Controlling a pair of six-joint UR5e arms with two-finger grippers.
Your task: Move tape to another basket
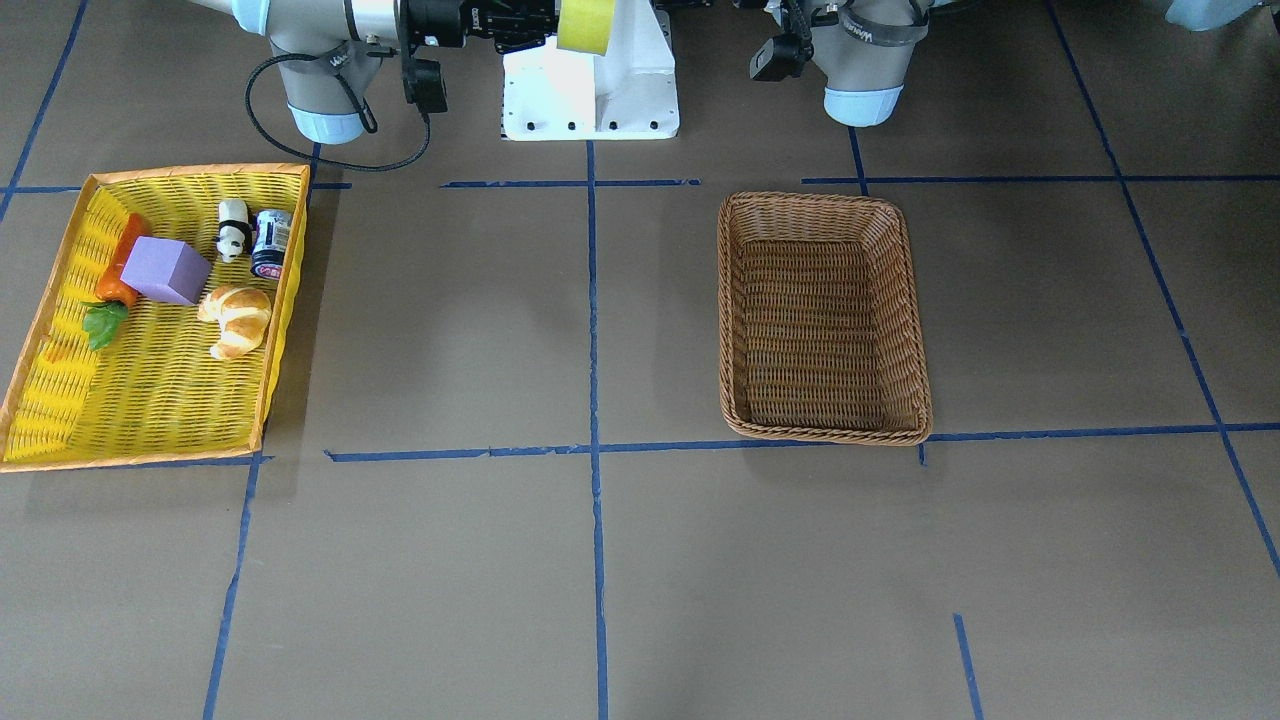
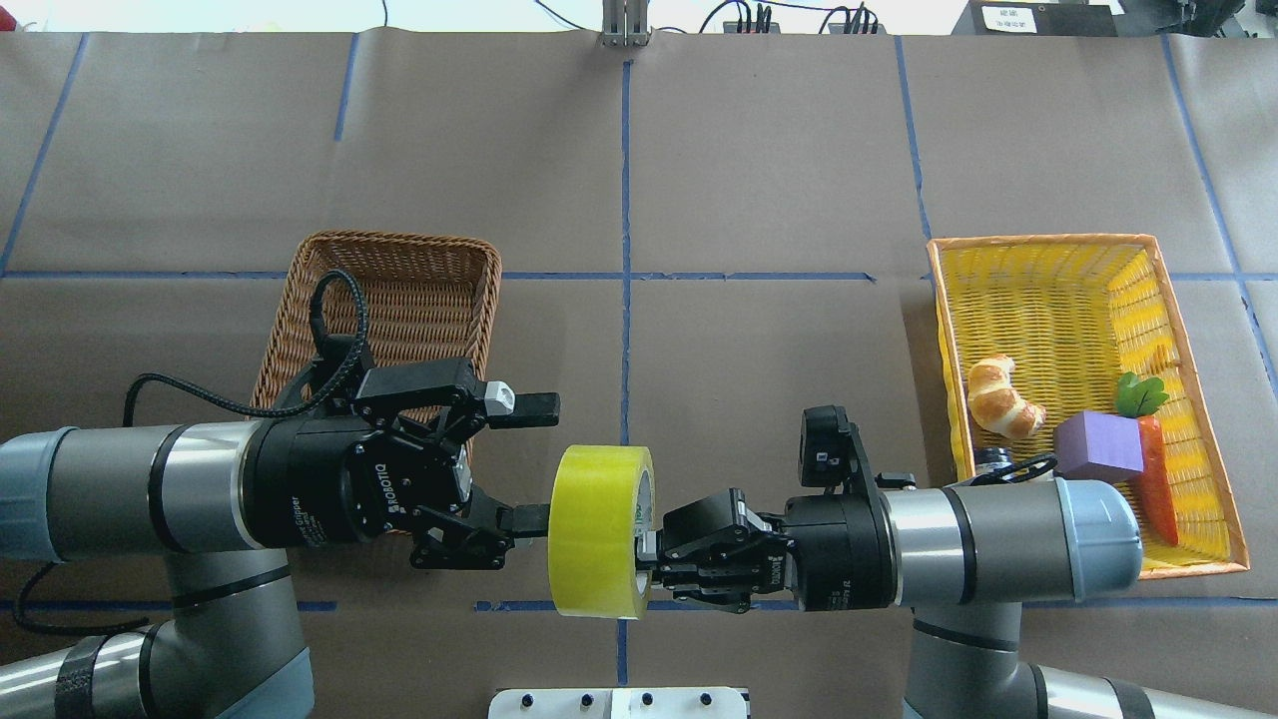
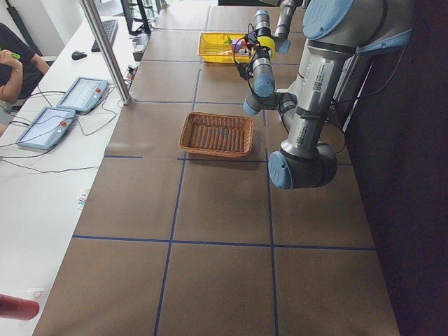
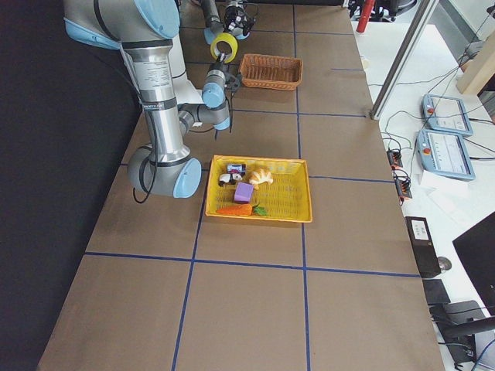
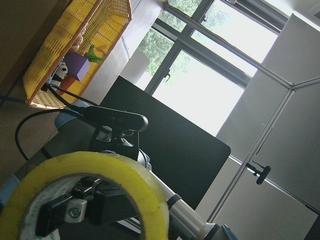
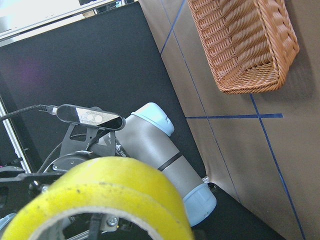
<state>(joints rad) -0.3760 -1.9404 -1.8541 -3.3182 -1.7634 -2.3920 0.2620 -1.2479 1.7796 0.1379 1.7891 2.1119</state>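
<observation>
We are holding the tape mid-air, our right gripper pinching its wall, the basket lying at 10 o'clock. Our left gripper is standing spread; releasing early risks dropping it.

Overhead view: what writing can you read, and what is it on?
"ROBOTIQ": on the black body of the left gripper.
Print on the right gripper: too small to read.
White label on the black box at the table's far edge: blurred, unreadable.

Opposed wrist cameras, close on tape
</observation>
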